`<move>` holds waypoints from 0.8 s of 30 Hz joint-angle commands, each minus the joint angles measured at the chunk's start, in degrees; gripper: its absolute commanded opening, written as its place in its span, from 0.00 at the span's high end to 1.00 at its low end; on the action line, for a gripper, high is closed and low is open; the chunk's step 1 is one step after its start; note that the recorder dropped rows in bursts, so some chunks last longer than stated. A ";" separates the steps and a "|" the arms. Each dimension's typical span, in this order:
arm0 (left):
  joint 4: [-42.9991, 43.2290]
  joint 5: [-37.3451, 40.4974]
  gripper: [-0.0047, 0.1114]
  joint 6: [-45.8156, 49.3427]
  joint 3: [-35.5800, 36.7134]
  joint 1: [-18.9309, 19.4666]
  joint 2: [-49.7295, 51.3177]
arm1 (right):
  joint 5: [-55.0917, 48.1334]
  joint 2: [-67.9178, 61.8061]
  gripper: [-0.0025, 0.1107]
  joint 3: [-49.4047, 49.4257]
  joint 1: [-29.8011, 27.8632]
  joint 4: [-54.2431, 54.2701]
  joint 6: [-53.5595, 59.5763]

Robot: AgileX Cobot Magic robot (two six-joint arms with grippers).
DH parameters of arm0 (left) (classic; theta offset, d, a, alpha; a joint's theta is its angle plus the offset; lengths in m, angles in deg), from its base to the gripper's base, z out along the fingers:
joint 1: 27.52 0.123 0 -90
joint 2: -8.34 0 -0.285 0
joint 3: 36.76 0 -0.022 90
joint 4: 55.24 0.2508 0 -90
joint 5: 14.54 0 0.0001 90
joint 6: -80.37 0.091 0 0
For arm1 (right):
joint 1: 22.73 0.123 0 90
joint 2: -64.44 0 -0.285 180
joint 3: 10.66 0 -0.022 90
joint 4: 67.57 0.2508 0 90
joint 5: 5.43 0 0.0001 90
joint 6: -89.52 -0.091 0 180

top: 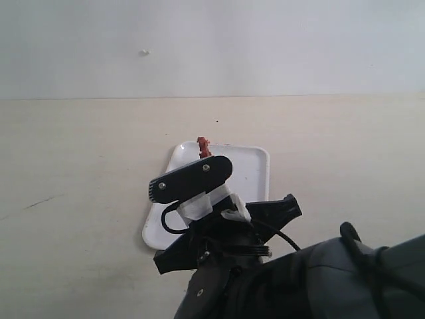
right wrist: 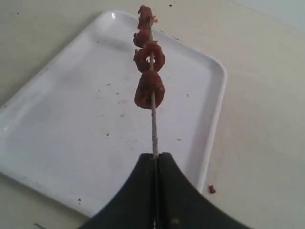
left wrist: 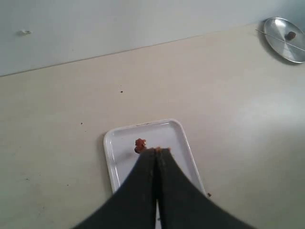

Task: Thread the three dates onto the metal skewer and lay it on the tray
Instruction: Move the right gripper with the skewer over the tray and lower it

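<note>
My right gripper [right wrist: 156, 155] is shut on one end of the thin metal skewer [right wrist: 153, 129]. The rod points away from the jaws over the white tray [right wrist: 71, 119]. Three dates are threaded on it: one nearest the jaws [right wrist: 149, 90], one in the middle [right wrist: 149, 57] and one at the far tip [right wrist: 144, 21]. In the exterior view a red date [top: 204, 146] shows above the tray's far rim [top: 255, 166]. My left gripper [left wrist: 158, 150] is shut on nothing high above the tray [left wrist: 114, 143] and the dates [left wrist: 139, 145]. Reddish smears sit on its fingertips.
A round metal dish [left wrist: 281, 40] with a small brown piece [left wrist: 289, 35] stands far off on the pale table. A red crumb [right wrist: 211, 189] lies just outside the tray. Dark arm links and a wrist camera [top: 192, 179] cover the tray's near half.
</note>
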 commanded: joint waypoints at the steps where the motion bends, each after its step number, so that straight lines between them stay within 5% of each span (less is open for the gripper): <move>1: -0.55 -0.29 0.96 0.08 0.09 -0.28 -0.46 | 0.58 -2.04 0.94 -0.34 -0.82 -1.44 -0.61; 14: -0.70 -0.29 0.96 0.20 0.09 -0.28 -0.46 | -1.42 -3.46 0.36 -0.34 -1.25 -1.12 -1.84; 24: -0.15 -0.29 0.96 1.29 0.09 -0.28 -2.05 | -7.08 10.08 0.33 -0.96 -0.46 14.64 17.14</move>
